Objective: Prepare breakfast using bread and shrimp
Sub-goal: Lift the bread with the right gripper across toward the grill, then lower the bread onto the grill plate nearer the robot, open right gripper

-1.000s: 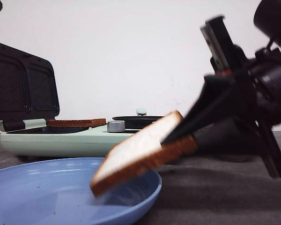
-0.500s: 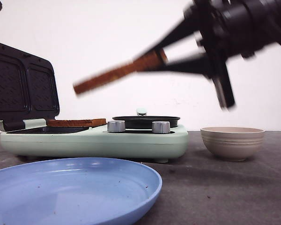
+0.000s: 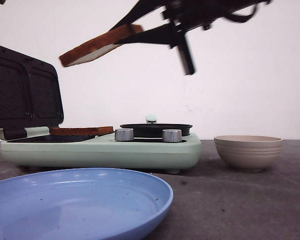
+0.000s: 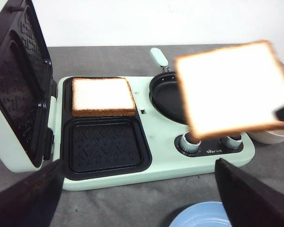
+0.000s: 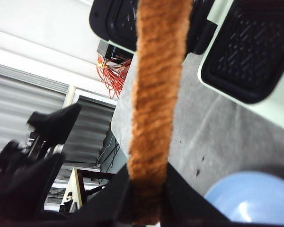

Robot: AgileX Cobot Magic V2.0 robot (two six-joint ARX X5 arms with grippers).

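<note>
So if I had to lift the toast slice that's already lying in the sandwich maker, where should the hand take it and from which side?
Probably by the crust at the edge of the slice in the sandwich maker that faces the empty grill well, coming down from above. The slice lies flat in its recess, the open lid stands beside it, and the empty well gives a finger room to slip under.
</note>
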